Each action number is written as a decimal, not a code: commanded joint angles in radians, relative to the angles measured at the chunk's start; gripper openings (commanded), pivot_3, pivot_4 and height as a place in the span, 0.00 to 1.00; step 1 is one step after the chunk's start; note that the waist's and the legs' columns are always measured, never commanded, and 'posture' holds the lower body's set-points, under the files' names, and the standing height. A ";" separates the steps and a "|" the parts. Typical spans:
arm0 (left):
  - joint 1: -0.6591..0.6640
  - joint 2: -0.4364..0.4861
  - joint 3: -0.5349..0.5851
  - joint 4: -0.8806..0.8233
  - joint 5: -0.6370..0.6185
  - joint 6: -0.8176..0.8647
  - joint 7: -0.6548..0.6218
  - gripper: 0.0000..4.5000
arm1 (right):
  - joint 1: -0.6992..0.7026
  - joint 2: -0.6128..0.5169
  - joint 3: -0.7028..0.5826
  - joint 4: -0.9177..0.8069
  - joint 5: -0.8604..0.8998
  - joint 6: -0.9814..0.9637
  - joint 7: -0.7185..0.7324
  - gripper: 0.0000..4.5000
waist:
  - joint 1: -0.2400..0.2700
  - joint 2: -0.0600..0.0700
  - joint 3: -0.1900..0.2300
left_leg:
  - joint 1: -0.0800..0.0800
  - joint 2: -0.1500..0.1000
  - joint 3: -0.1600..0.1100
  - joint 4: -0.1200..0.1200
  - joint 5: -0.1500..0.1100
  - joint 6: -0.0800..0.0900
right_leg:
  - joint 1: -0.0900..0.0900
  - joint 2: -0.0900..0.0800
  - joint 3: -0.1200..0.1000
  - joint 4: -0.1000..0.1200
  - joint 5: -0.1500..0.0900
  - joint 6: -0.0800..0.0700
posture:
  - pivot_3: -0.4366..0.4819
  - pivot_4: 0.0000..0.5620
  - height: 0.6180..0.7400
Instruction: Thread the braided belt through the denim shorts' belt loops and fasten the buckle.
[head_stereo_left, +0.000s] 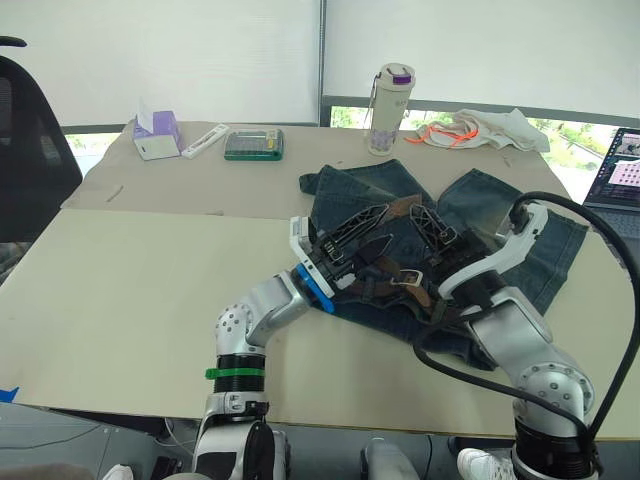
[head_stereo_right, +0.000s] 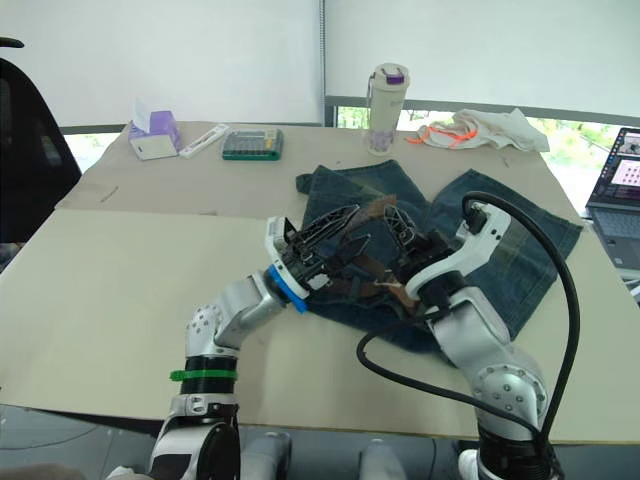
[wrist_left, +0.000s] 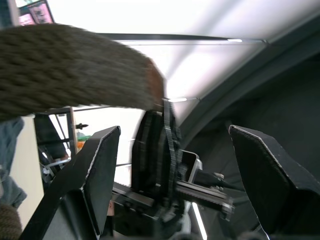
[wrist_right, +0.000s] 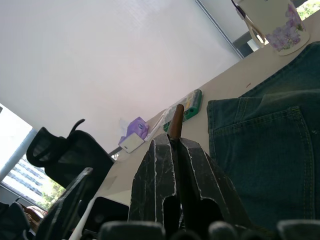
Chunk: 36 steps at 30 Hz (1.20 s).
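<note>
The denim shorts (head_stereo_left: 505, 235) lie flat on the table with the waistband toward me. Across the waistband runs the braided belt (head_stereo_left: 388, 287), and its silver buckle (head_stereo_left: 405, 281) rests there between my two arms. My right gripper (head_stereo_left: 428, 218) is raised above the shorts and shut on the belt's brown tip (wrist_right: 175, 119). Just to its left, my left gripper (head_stereo_left: 383, 226) is open with its fingers (wrist_left: 95, 165) on either side of the held strap (wrist_left: 75, 70), not touching it. The belt loops are hidden under the grippers and belt.
At the table's far side stand a water bottle (head_stereo_left: 390, 95), a white cloth with orange cord (head_stereo_left: 482, 130), a green case (head_stereo_left: 254, 144), a white remote (head_stereo_left: 205, 140) and a purple tissue box (head_stereo_left: 157, 135). A laptop (head_stereo_left: 622, 170) sits far right, a black chair (head_stereo_left: 30, 150) far left.
</note>
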 joint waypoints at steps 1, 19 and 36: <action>-0.042 -0.043 -0.002 0.020 -0.017 -0.040 0.002 0.83 | 0.012 0.009 0.008 -0.071 0.031 -0.004 0.029 0.00 | -0.001 0.000 0.000 | 0.000 0.000 0.000 0.000 0.000 0.000 | 0.000 0.000 0.000 0.000 0.000 0.000 | 0.48 0.27 1.00; -0.030 -0.042 -0.027 0.009 -0.038 -0.083 0.011 0.20 | 0.047 0.017 0.020 -0.066 0.006 -0.006 0.021 0.00 | 0.000 0.000 0.000 | 0.000 0.000 0.000 0.000 0.000 0.000 | 0.000 0.000 0.000 0.000 0.000 0.000 | 0.48 0.27 1.00; -0.028 -0.020 -0.026 0.010 -0.040 -0.093 0.028 0.20 | 0.038 0.006 0.027 -0.063 -0.010 0.004 0.017 0.00 | 0.000 0.000 0.000 | 0.000 0.000 0.000 0.000 0.000 0.000 | 0.000 0.000 0.000 0.000 0.000 0.000 | 0.48 0.27 1.00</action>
